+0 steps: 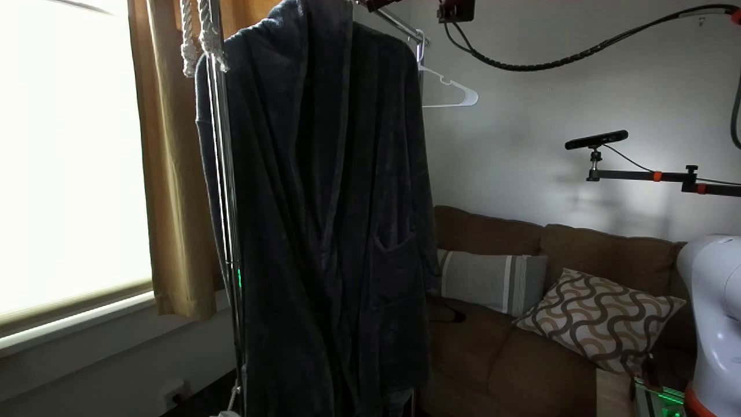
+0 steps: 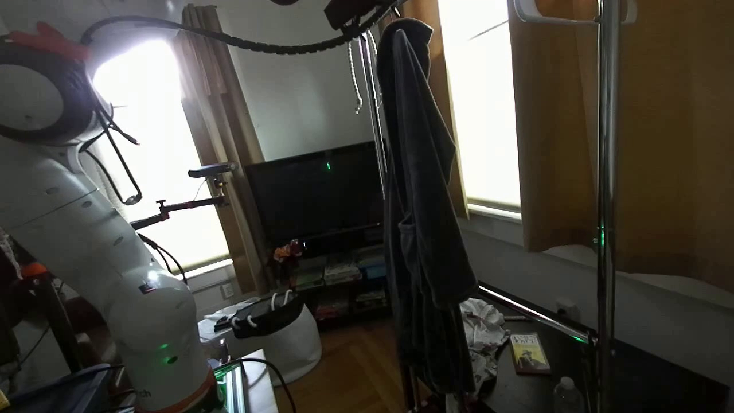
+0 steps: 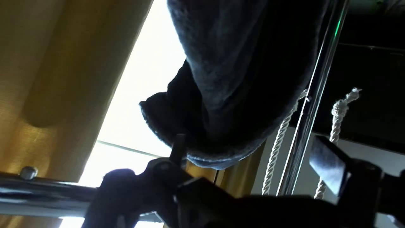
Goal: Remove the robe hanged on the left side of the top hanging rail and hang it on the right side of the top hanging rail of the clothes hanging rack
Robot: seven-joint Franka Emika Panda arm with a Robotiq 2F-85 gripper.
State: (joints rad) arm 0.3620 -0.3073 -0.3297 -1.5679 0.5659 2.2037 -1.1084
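I find my hand (image 3: 251, 142) open: in the wrist view its two black fingers (image 3: 327, 167) stand wide apart. The subject item, a dark grey-blue plush robe (image 1: 330, 202) with a broad collar and a patch pocket (image 1: 396, 266), hangs at length in both exterior views. Its location is the end of the chrome clothes rack (image 1: 226, 174) where white twisted ropes (image 1: 188, 43) dangle, close beside that end's upright. In the wrist view the rounded edge of the collar lies near my fingers; the finger at the left of that view overlaps it, and I cannot determine whether they touch.

At the far end of the chrome hanging rail (image 1: 399, 25), well apart from the robe, I note a white plastic hanger (image 1: 451, 95). My white arm (image 2: 97, 246) stands at the left in an exterior view.

Surroundings recorded: tan curtains (image 1: 173, 174) at the window; a brown sofa (image 1: 608, 252) bearing a grey striped cushion (image 1: 486, 281) and a swirl-patterned cushion (image 1: 602, 318); a yellow-covered book (image 2: 528, 353) and a clear bottle (image 2: 567, 396) on the black table (image 2: 519, 394).
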